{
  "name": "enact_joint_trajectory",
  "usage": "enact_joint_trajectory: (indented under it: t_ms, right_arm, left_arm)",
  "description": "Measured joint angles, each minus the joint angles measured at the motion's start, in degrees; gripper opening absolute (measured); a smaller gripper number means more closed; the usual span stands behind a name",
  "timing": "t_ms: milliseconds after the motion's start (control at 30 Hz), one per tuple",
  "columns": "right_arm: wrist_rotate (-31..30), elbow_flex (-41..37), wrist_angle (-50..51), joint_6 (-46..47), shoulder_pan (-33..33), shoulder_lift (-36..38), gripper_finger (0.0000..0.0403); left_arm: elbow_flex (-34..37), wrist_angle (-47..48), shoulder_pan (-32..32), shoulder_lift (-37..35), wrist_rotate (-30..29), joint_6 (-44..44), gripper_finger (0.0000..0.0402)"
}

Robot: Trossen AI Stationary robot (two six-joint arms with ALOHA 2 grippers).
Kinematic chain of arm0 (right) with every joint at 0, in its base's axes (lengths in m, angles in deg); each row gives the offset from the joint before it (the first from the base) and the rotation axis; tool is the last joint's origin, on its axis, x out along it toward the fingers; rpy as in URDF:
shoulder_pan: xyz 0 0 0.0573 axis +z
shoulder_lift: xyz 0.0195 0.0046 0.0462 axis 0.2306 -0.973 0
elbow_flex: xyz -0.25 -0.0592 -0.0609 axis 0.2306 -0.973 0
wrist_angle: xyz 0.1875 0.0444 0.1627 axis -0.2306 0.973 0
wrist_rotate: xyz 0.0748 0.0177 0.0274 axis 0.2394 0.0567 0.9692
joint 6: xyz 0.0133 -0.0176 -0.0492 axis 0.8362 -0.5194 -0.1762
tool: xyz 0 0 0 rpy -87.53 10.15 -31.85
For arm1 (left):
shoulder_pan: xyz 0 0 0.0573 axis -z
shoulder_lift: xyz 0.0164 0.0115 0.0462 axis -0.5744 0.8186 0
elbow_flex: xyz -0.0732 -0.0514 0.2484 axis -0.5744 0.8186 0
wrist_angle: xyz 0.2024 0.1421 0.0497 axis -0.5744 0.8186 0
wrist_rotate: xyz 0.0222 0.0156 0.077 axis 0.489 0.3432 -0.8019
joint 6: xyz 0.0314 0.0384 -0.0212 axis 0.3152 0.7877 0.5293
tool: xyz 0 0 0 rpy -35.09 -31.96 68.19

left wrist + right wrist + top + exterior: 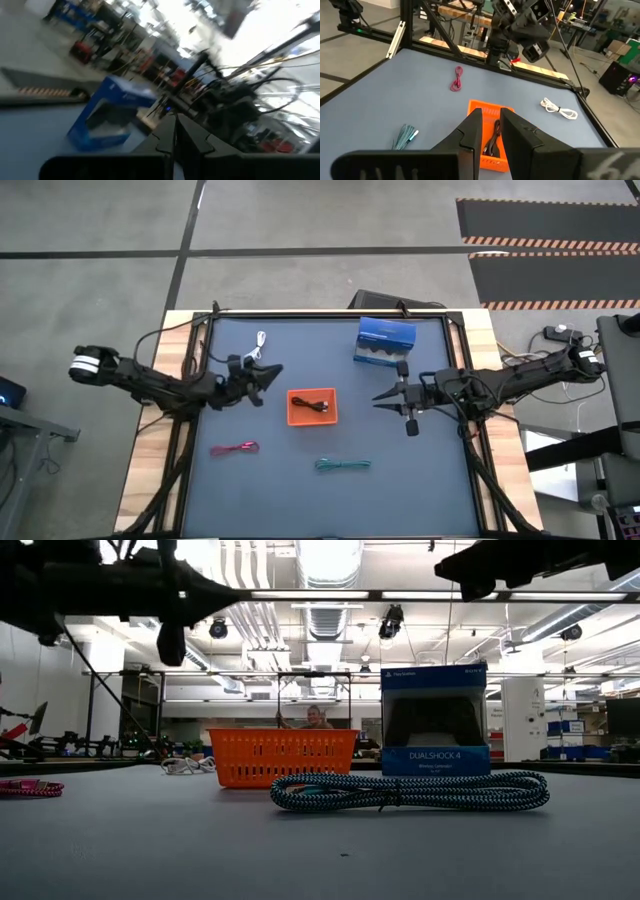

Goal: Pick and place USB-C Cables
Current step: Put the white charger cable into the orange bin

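Observation:
An orange tray [296,418] stands mid-table with a black cable [318,404] lying in it. The black cable also shows in the right wrist view [492,140]. A white cable [262,340] lies at the far left. A pink-red cable [235,449] lies near left. A teal cable [343,465] lies near the front, coiled flat on the mat. My left gripper [276,369] hovers left of the tray, shut and empty. My right gripper [378,398] hovers right of the tray, its fingers [472,131] a narrow gap apart, and it is empty.
A blue DualShock box [386,340] stands at the far right of the mat, behind my right gripper. The mat is bordered by a black frame and wooden table edges [150,440]. In the low view a person [315,718] shows far behind the tray.

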State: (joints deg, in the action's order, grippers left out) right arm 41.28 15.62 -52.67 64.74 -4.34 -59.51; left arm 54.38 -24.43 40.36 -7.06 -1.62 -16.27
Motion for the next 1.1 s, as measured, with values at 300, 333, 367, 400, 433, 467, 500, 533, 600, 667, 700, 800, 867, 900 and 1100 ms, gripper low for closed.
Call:
enact_joint_trajectory:
  t_ms: [300,333,367,400,433,467,500,533,600,667,700,800,867,900,1100]
  right_arm:
    - [0.0,0.0,3.1,-0.3,0.0,1.4,0.0059]
    - [0.0,0.0,3.4,-0.3,0.0,1.7,0.0059]
    - [0.0,0.0,3.6,-0.3,0.0,1.9,0.0059]
    - [0.0,0.0,3.7,-0.3,0.0,2.1,0.0059]
    - [0.0,0.0,4.0,-0.3,0.0,2.2,0.0058]
    - [0.0,0.0,4.4,-0.3,0.0,2.4,0.0059]
    - [0.0,0.0,4.6,-0.3,0.0,2.5,0.0059]
    - [0.0,0.0,4.8,-0.3,0.0,2.6,0.0059]
    - [0.0,0.0,4.8,-0.4,0.0,2.7,0.0059]
    - [0.0,0.0,4.8,-1.1,0.0,2.8,0.0059]
    - [0.0,0.0,4.8,-1.8,0.0,3.0,0.0059]
    - [-0.1,1.1,4.8,-3.9,0.0,3.5,0.0059]
    - [-0.1,2.0,4.8,-5.7,0.0,4.1,0.0058]
    - [-0.1,2.4,4.8,-6.6,0.0,4.4,0.0058]
    - [-0.1,2.7,5.0,-8.9,0.0,7.1,0.0056]
  left_arm:
    - [-9.6,37.2,-1.6,-3.8,-2.4,-10.3,0.0]
    - [-11.0,42.3,-2.0,-4.1,-2.4,-11.2,0.0]
    - [-12.5,47.1,-2.5,-4.3,-2.4,-12.2,0.0]
    - [-14.0,51.2,-2.9,-4.4,-2.4,-12.4,0.0]
    - [-15.4,55.1,-3.3,-4.4,-2.4,-12.4,0.0]
    - [-16.6,58.5,-3.8,-4.5,-2.4,-12.5,0.0]
    - [-17.7,61.1,-4.3,-4.4,-2.4,-12.5,0.0]
    - [-18.8,63.4,-4.9,-4.4,-2.4,-12.5,0.0]
    - [-20.6,67.5,-6.3,-4.4,-2.3,-12.4,0.0]
    - [-21.8,70.9,-8.4,-4.4,-2.3,-12.3,0.0]
    - [-22.1,72.7,-9.8,-4.4,-2.3,-12.1,0.0]
    - [-22.6,77.8,-14.7,-4.3,-0.5,-12.1,0.0]
    - [-22.8,79.5,-18.4,-4.0,2.7,-12.1,0.0]
    - [-22.8,80.3,-20.2,-3.7,4.3,-12.0,0.0]
    - [-23.2,80.6,-28.5,1.0,10.4,-9.3,0.0]
